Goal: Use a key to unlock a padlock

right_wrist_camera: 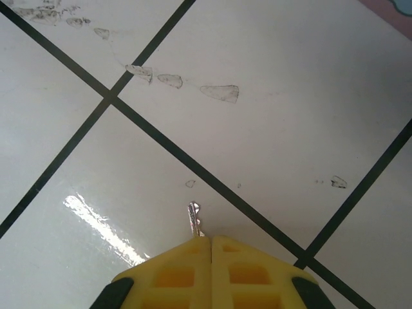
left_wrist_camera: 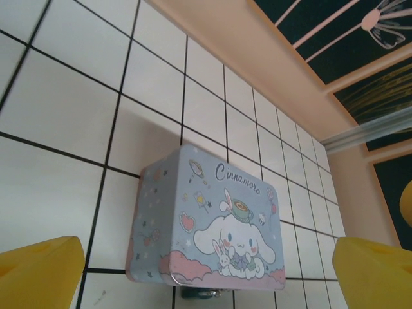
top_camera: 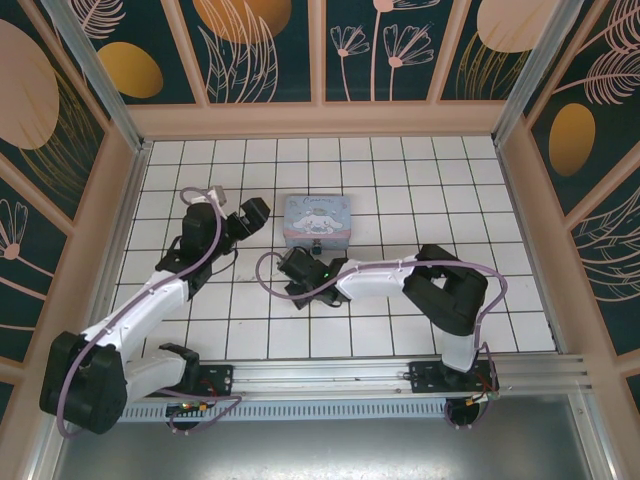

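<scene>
The table (top_camera: 400, 190) under me is glossy white tile with a dark grid. In my right wrist view it carries grey scuff marks (right_wrist_camera: 219, 93) toward the upper middle and a bright streak of glare at lower left. Peach-framed walls (top_camera: 270, 50) with teal floral panels close in three sides, and a metal rail (top_camera: 350, 375) runs along the bottom of the overhead view.

The pale blue cartoon-printed box (top_camera: 317, 217) lies flat near the centre of the overhead frame. The padlock (left_wrist_camera: 196, 293) shows as a small dark bit poking from under the box's lower edge, at the bottom middle of my left wrist view. So little of it shows that I can tell only that it is dark.

My left gripper (top_camera: 250, 214) sits just left of the box, and its yellow fingers (left_wrist_camera: 38, 270) are spread wide at the two lower corners of its view. My right gripper (right_wrist_camera: 211, 241) is pinched closed beside the key (right_wrist_camera: 194, 220), whose thin silver tip points up from under the left finger, low over a bare tile below the box.
</scene>
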`<state>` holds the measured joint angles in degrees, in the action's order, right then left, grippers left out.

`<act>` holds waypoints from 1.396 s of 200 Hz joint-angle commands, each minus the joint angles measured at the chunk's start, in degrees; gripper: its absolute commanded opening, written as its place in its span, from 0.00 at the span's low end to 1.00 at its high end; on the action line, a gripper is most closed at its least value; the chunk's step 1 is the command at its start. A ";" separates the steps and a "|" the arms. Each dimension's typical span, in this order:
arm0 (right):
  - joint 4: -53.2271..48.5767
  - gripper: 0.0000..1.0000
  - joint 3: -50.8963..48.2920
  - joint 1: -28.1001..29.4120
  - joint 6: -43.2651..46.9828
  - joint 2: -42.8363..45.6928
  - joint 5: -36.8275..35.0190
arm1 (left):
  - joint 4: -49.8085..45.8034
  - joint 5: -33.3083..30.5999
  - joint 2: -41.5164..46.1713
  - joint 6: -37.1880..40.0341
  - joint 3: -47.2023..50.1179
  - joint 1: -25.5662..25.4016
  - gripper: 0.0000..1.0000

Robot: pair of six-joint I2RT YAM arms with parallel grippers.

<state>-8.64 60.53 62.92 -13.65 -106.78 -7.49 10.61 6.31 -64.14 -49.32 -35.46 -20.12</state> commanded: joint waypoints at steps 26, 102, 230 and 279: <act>-2.84 0.00 -4.17 -2.36 -3.35 3.31 4.52 | 2.22 -5.45 1.69 0.45 0.55 0.52 0.99; 0.74 0.00 -8.43 -4.41 -7.43 11.87 7.66 | 1.25 0.23 -3.71 -0.26 -1.50 0.52 0.99; 4.97 0.47 -12.70 -5.67 -9.48 9.86 11.55 | 3.34 5.30 -7.43 -1.39 -0.66 0.52 0.99; 4.81 0.67 -16.42 -5.60 -11.40 15.63 8.35 | 3.43 5.30 -7.40 -1.46 -0.06 0.52 0.99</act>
<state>-3.03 45.89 57.10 -23.38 -94.13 2.79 11.97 10.63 -71.31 -50.24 -35.83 -19.97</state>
